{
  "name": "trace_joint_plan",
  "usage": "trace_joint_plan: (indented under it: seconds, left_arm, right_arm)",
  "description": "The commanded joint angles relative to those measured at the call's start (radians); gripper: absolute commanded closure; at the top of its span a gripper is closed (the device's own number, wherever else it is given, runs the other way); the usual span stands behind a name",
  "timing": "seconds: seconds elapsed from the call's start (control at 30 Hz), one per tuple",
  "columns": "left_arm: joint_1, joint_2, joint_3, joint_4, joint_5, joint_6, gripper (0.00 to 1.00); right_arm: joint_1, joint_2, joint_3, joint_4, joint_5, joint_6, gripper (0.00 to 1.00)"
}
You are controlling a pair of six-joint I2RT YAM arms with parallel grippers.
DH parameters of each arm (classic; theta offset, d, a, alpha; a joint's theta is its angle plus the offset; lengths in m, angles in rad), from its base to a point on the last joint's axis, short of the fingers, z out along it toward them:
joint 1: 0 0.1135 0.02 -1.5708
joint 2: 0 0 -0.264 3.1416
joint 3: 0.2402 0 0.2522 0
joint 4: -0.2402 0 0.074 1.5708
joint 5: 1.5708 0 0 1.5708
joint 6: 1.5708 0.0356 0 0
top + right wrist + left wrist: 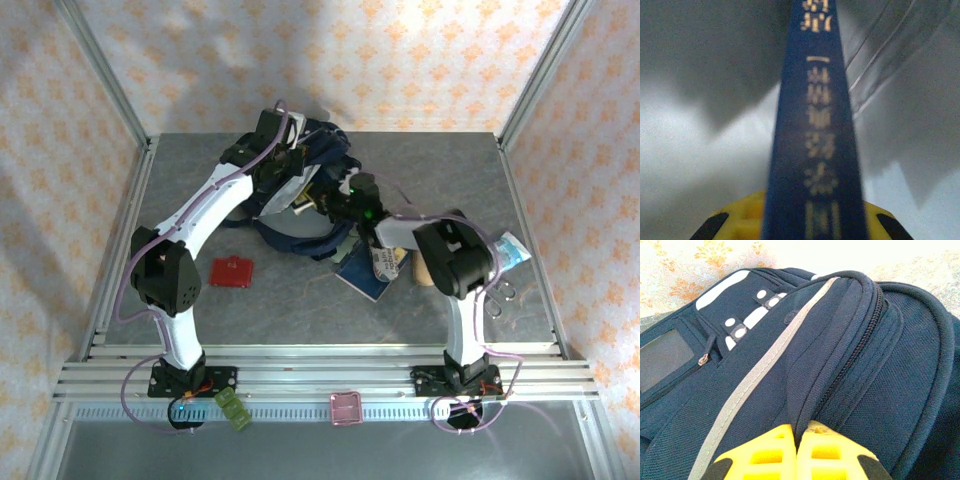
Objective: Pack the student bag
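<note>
Now, my left gripper (797,454) is pinching a fold of the bag (865,350). The yellow fingers (767,455) are pressing together, with navy cloth running in between them just beside the zipper. A grey stripe is running up the cloth to the left, and a small grey panel is showing beyond it.

From the top camera, the bag is lying at the far middle of the table (300,310). My left arm is reaching over it from the left and my right arm is coming in from the right.

My right gripper (810,222) is clamping narrow on a book (812,125). Its blue spine with gold lettering is standing up between the fingers, and the background there is blurring to grey.

A flat red pouch (232,271) is lying on the table nearer to me, apart from the bag
</note>
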Motion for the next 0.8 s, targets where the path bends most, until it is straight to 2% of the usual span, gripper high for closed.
trace_joint_plan:
  seconds: [0.0, 0.13, 0.17, 0.27, 0.33, 0.4, 0.47, 0.57, 0.77]
  left_arm:
    - [-0.006, -0.054, 0.044, 0.102, -0.006, -0.027, 1.0]
    - [-0.007, -0.059, 0.043, 0.094, 0.01, -0.029, 1.0]
    - [-0.007, -0.063, 0.032, 0.103, 0.014, -0.035, 1.0]
    - [-0.009, -0.074, -0.004, 0.123, 0.01, -0.048, 1.0]
    - [-0.009, -0.074, -0.017, 0.125, -0.005, -0.05, 1.0]
    - [-0.008, -0.072, -0.028, 0.128, -0.023, -0.046, 1.0]
    - [-0.009, -0.069, -0.035, 0.131, -0.04, -0.041, 1.0]
    - [-0.009, -0.065, -0.044, 0.136, -0.062, -0.035, 1.0]
    - [-0.007, -0.062, -0.078, 0.149, -0.119, -0.022, 1.0]
  right_arm:
    - [0.013, 0.113, 0.165, 0.016, 0.072, 0.074, 1.0]
    - [0.024, 0.299, 0.433, -0.1, 0.101, 0.094, 0.95]
    - [0.028, 0.345, 0.502, -0.112, 0.106, 0.1, 0.89]
    - [0.038, 0.453, 0.692, -0.216, 0.109, 0.107, 0.62]
    - [0.04, 0.481, 0.766, -0.328, 0.097, 0.087, 0.52]
    - [0.042, 0.444, 0.733, -0.405, 0.093, 0.047, 0.42]
    - [0.042, 0.354, 0.613, -0.439, 0.095, 0.005, 0.33]
    - [0.039, 0.204, 0.413, -0.472, 0.084, -0.045, 0.29]
    - [0.028, -0.069, 0.112, -0.569, 0.086, -0.171, 0.29]
